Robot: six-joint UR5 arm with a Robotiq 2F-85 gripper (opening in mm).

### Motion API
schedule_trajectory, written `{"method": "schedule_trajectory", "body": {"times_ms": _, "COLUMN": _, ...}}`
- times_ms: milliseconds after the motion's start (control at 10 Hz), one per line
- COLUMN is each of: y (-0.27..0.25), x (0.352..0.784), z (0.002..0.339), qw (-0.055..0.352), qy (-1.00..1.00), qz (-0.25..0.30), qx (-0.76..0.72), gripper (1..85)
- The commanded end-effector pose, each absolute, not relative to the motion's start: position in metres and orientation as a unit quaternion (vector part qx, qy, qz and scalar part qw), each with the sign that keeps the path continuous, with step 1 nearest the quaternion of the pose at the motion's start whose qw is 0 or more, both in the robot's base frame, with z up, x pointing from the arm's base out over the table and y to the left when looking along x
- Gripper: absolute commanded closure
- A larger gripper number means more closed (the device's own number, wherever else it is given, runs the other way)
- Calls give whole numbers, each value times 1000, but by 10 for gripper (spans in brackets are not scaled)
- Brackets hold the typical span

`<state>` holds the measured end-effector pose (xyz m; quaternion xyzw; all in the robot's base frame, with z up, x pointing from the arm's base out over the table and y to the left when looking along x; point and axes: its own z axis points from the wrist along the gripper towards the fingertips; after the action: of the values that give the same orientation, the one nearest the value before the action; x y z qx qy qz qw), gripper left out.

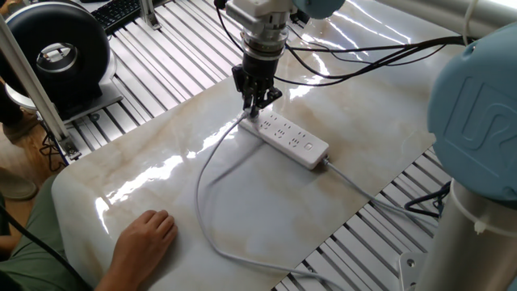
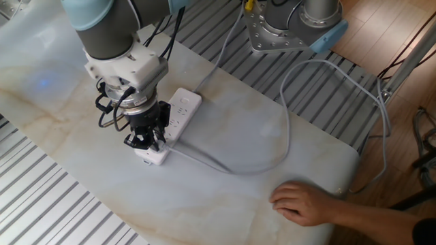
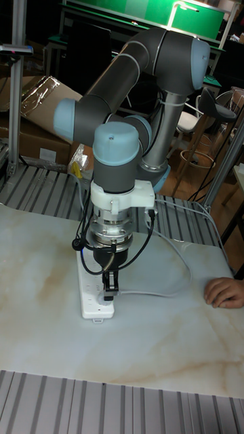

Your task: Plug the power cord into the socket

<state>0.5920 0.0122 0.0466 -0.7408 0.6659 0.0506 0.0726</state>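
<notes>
Gripper (image 1: pixel 254 106) points straight down over the end outlet of the socket (image 1: pixel 292 139), the end farthest from its white lead (image 1: pixel 363 194). Fingers look pinched close together on something small at the tip, probably the plug, but the plug itself is hidden, so can't tell for sure what's gripped. Same spot in the other fixed view: gripper (image 2: pixel 144 142) over the near end of the socket (image 2: pixel 178 115). In the tall fixed view the gripper (image 3: pixel 108 289) tip touches or nearly touches the socket (image 3: pixel 93 293) face (can't tell if pins are in).

Power cord (image 1: pixel 199 187) runs from right under the gripper, off the socket end, loops wide across the marble worktop (image 1: pixel 266 210) and leaves over the near edge. In the other fixed view the power cord (image 2: pixel 235 168) lies flat, curving up toward the slatted frame. In the tall view the power cord (image 3: pixel 159 290) trails right from the gripper.

A person's hand (image 1: pixel 145 240) rests flat on the worktop, well apart from the socket, near the cord loop (also seen (image 2: pixel 303 202) and (image 3: pixel 225 291)). Black robot cables (image 1: pixel 355 52) hang from the wrist.
</notes>
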Motion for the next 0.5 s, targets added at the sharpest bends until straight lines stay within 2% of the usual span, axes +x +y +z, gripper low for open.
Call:
{"method": "schedule_trajectory", "body": {"times_ms": 0, "y": 10, "x": 595, "z": 40, "qw": 84, "qy": 662, "qz": 47, "qx": -743, "gripper": 847}}
{"method": "schedule_trajectory", "body": {"times_ms": 400, "y": 4, "x": 596, "z": 42, "qw": 88, "qy": 661, "qz": 47, "qx": -744, "gripper": 847}}
